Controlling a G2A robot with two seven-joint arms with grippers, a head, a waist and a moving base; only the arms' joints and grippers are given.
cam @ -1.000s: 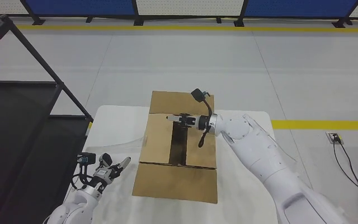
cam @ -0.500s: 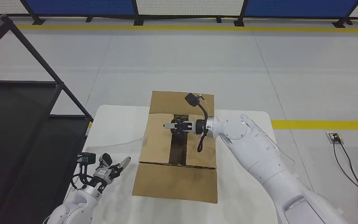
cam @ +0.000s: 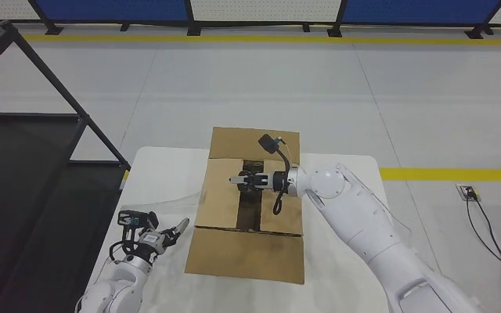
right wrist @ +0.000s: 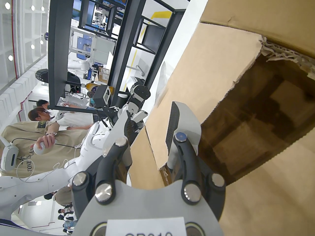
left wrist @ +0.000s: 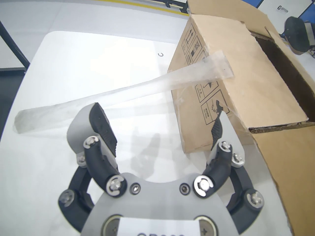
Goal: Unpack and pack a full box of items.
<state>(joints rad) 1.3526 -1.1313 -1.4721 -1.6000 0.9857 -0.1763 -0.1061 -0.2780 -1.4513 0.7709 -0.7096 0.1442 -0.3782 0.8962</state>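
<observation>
A brown cardboard box [cam: 223,196] stands in the middle of the white table [cam: 160,176], its top flaps parted over a dark gap [cam: 252,196]. My right gripper [cam: 237,180] lies across that gap and is open. In the right wrist view [right wrist: 151,114] both fingers sit outside the opening, one of them above the left flap. My left gripper [cam: 178,228] is open low over the table, just short of the box's left side [left wrist: 196,87]. A clear tape strip [left wrist: 123,92] trails from the box past the left gripper [left wrist: 160,124].
A black metal rack [cam: 63,156] stands off the table's left edge. The box's near flap [cam: 244,254] and far flap [cam: 254,142] lie folded outward. The bare table to the left of the box gives free room.
My right gripper has barely moved, still at the left flap's edge. My left gripper has edged slightly toward the box.
</observation>
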